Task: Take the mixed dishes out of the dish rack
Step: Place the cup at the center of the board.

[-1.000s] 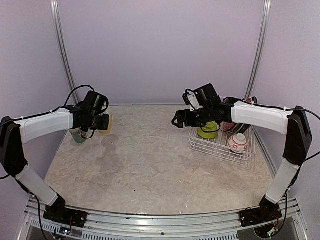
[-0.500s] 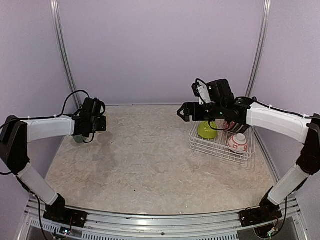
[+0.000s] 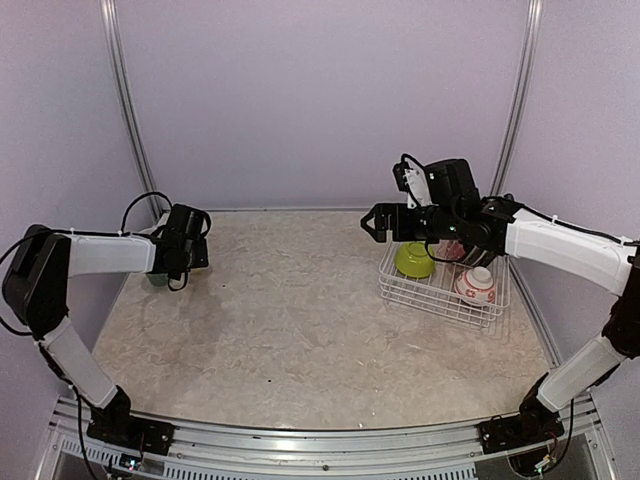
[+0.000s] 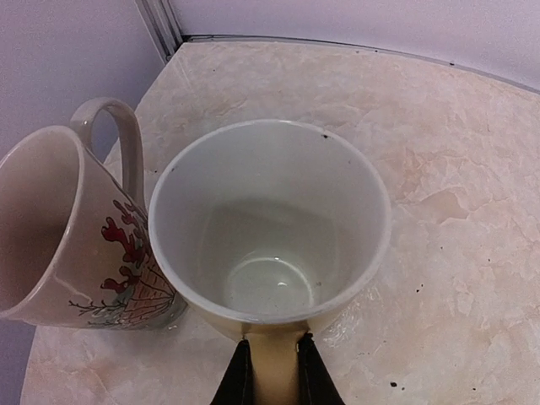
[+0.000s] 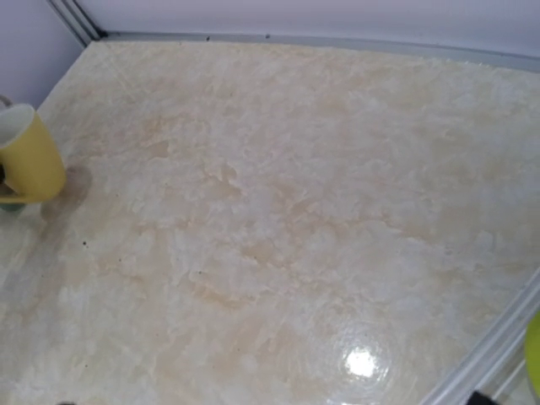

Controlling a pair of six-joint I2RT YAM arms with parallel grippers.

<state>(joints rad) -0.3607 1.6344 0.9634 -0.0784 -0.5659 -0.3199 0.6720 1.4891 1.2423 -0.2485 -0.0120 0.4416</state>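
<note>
Left arm extended low, left gripper clamped on yellow cup beside cream mug. Right arm raised, right gripper near dish rack; its jaws are wide open.

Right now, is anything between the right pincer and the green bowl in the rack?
Nothing visible. The right pincer hangs above the rack's left edge, and the green bowl sits uncovered in it, lower down.
</note>
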